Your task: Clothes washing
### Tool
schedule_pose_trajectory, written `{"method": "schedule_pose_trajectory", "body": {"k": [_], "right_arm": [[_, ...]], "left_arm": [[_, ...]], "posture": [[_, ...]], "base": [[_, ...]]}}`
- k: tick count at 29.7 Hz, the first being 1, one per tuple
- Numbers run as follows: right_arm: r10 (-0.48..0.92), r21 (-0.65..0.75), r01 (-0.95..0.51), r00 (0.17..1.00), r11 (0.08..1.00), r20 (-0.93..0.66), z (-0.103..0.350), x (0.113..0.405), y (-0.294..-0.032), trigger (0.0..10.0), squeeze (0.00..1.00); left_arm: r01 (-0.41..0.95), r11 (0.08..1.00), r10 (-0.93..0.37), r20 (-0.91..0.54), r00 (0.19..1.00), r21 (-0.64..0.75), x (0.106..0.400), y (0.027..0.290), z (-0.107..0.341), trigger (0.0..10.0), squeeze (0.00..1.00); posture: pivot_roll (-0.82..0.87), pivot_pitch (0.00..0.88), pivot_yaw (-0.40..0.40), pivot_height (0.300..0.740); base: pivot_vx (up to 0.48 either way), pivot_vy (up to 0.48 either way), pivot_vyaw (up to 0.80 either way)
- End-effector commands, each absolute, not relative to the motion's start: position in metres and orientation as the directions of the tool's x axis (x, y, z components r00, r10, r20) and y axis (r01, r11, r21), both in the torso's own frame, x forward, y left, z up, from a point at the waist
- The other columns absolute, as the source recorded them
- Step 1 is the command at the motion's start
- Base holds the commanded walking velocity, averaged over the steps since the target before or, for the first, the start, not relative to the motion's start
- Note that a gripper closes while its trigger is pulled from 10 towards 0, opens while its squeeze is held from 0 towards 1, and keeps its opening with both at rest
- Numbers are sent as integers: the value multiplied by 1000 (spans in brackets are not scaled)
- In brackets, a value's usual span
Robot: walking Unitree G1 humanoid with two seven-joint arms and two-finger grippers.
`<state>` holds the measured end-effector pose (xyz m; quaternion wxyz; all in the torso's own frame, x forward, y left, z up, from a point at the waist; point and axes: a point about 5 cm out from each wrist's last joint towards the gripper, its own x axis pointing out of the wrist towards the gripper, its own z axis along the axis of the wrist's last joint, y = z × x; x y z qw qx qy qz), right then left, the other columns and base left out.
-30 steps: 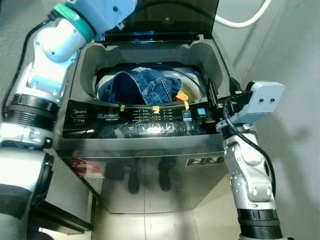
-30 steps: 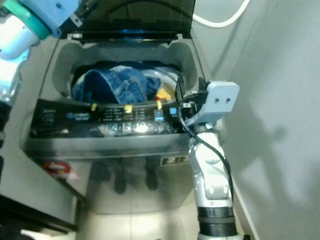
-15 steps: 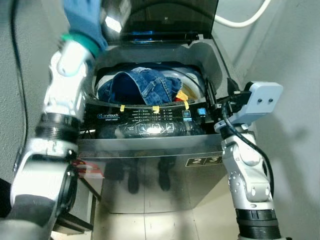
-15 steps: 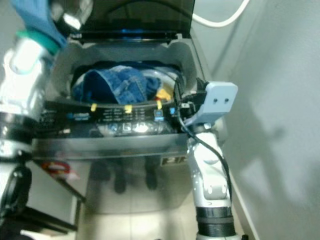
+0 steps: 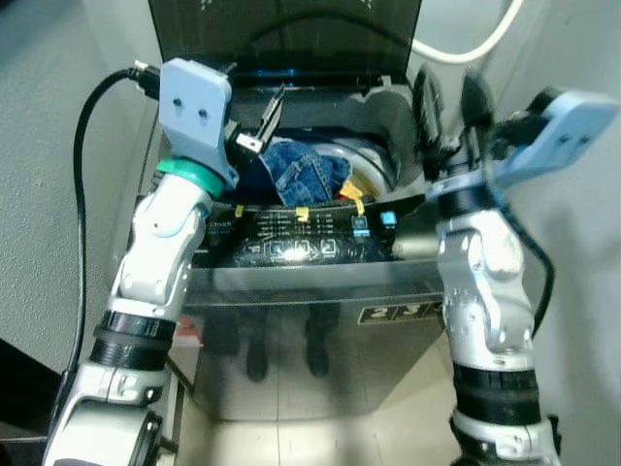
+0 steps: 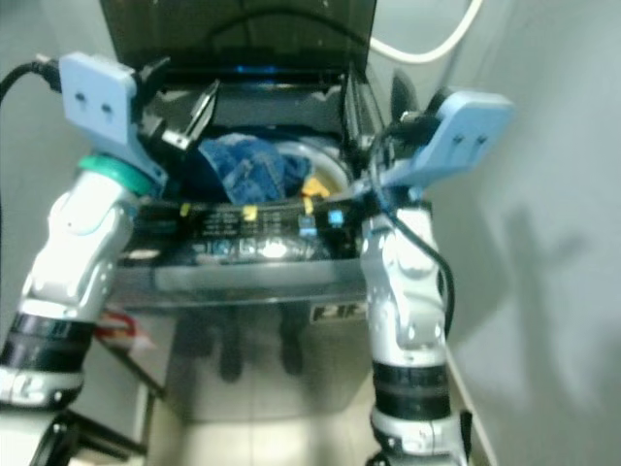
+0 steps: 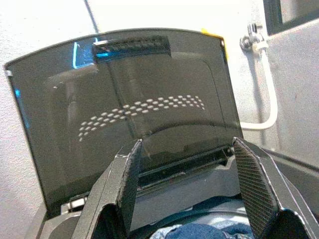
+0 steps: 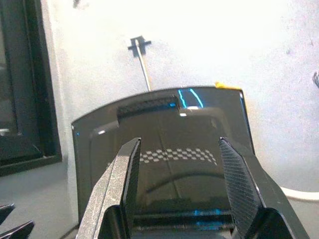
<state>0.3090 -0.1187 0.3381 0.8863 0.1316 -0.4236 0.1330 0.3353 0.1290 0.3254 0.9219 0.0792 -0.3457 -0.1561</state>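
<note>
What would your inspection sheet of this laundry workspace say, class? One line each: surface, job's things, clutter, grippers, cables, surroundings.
Surface: washing machine, control panel at front.
Job's things: lid raised upright; blue denim clothes in the drum, with something yellow beside them.
Clutter: nothing seen.
Grippers: left gripper open above the drum's left side; right gripper open at the machine's right rear; both hold nothing.
Cables: black cable loops from the left wrist.
Surroundings: grey walls, white hose behind, tiled floor.
</note>
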Motion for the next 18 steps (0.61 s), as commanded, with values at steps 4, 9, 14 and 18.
{"method": "schedule_pose_trajectory", "body": {"k": [4, 9, 14, 18], "right_arm": [[137, 130, -346, 648, 929, 749, 323, 316, -118, 10000, 0], [131, 131, -317, 685, 939, 717, 311, 319, -120, 10000, 0], [138, 136, -324, 695, 936, 706, 309, 322, -119, 10000, 0], [153, 135, -336, 703, 932, 694, 303, 326, -118, 10000, 0]], "left_arm": [[226, 948, -317, 613, 724, 224, 331, 132, 319, 10000, 0], [257, 945, -326, 603, 728, 201, 320, 128, 312, 10000, 0], [277, 949, -311, 580, 753, 151, 316, 126, 306, 10000, 0], [270, 954, -297, 561, 773, 133, 316, 127, 302, 10000, 0]], "posture": [[69, 0, 10, 740], [60, 0, 6, 740], [52, 0, 5, 740], [53, 0, 5, 740]], "base": [[0, 0, 0], [0, 0, 0], [0, 0, 0], [0, 0, 0]]}}
